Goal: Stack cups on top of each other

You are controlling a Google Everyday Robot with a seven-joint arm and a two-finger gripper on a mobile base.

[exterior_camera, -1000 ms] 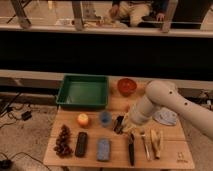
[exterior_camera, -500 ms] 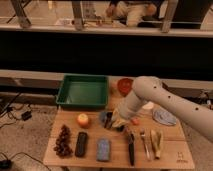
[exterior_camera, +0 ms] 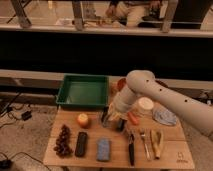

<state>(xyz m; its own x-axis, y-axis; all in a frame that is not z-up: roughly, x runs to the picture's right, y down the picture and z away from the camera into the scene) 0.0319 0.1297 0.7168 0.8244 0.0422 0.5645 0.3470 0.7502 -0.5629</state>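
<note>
Beside the green tray [exterior_camera: 82, 92], gripper [exterior_camera: 111, 118] reaches one blue cup [exterior_camera: 105, 119].

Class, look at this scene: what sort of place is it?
Probably a robot test lab: a wooden table laid out with a green tray and grapes, the pincer low at the table's middle.

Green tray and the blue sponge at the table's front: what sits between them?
In the camera view, the gripper sits between the green tray and the blue sponge, low over the wooden table, with bare wood before the sponge.
</note>
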